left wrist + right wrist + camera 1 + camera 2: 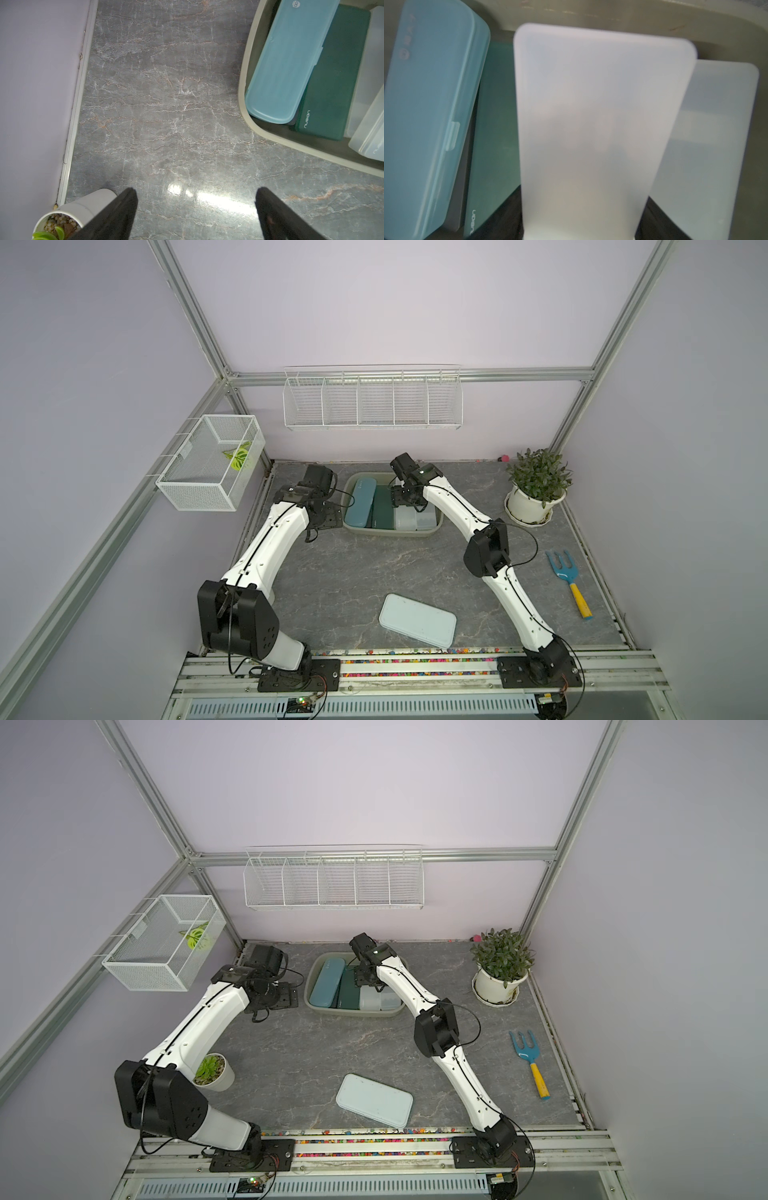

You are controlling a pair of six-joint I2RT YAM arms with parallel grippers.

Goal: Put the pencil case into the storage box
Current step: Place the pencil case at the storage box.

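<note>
The olive-khaki storage box [390,533] [353,1013] sits at the back of the table. My right gripper [401,499] [365,977] [583,207] reaches into it and is shut on a frosted white pencil case [591,124] [405,518], one finger on each long side. Beside that case lie a light blue case [360,506] [425,104], a dark green case [383,510] [332,83] and another frosted case [708,145]. Another pale blue pencil case [417,620] [374,1100] lies flat near the table's front. My left gripper [328,516] [195,199] hangs open and empty over bare table, left of the box.
A potted plant [536,489] stands at the back right, with a blue garden fork [567,580] along the right edge. A small succulent pot [214,1071] [68,214] stands under my left arm. A wire-mesh basket [212,462] and a long wire rack [372,402] hang on the walls.
</note>
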